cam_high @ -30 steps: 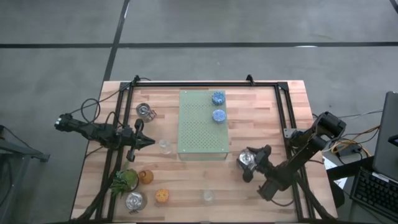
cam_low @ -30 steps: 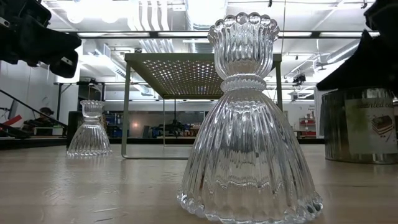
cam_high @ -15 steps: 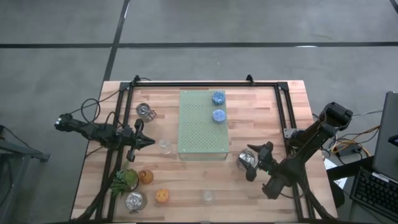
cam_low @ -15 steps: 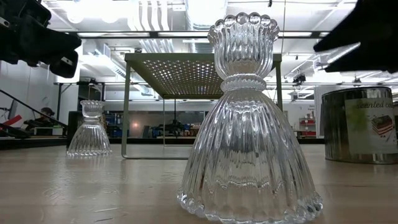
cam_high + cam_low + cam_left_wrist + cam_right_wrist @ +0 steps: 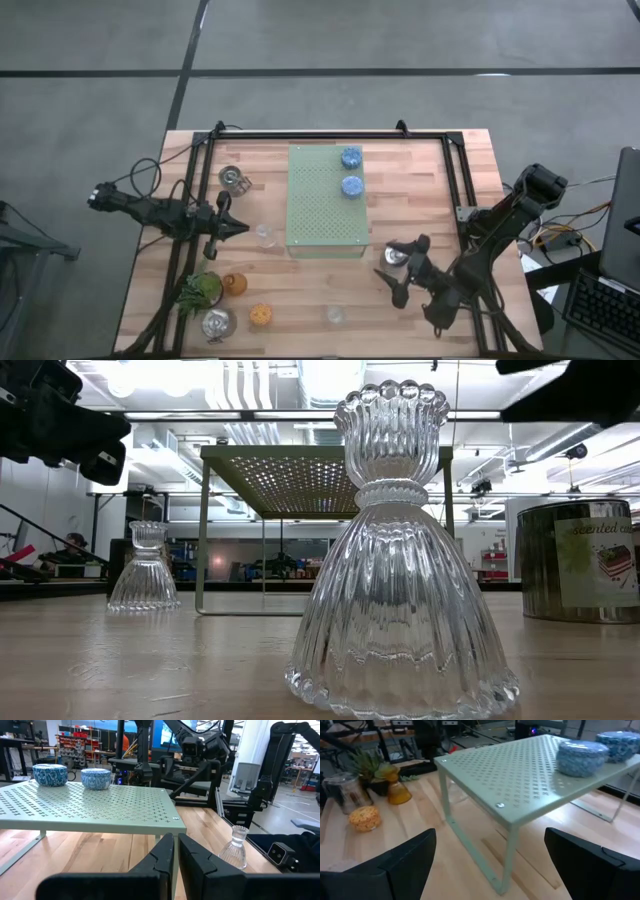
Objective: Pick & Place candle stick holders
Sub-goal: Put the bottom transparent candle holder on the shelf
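Two blue candle stick holders (image 5: 350,157) (image 5: 351,186) stand on the pale green board (image 5: 322,215). A silver holder (image 5: 397,257) stands on the table right of the board's near corner. My right gripper (image 5: 392,285) hovers open just near of it, above the table and touching nothing. Other holders stand on the wood: silver (image 5: 233,179) (image 5: 216,323), amber (image 5: 234,284), orange (image 5: 260,316), clear glass (image 5: 265,235) (image 5: 335,315). My left gripper (image 5: 240,228) is shut at the left, level, pointing at the board, holding nothing.
A leafy green sprig (image 5: 200,290) lies by the amber holder. The board stands on thin legs (image 5: 507,855), with room beneath it. A black frame (image 5: 330,135) runs along the table's far, left and right sides. Bare wood lies between the board and the right rail.
My right gripper has risen from around the silver holder, drawn back a little toward the table's near edge and rolled about its own line, staying open. The silver holder stands where it was. My left arm has kept still.
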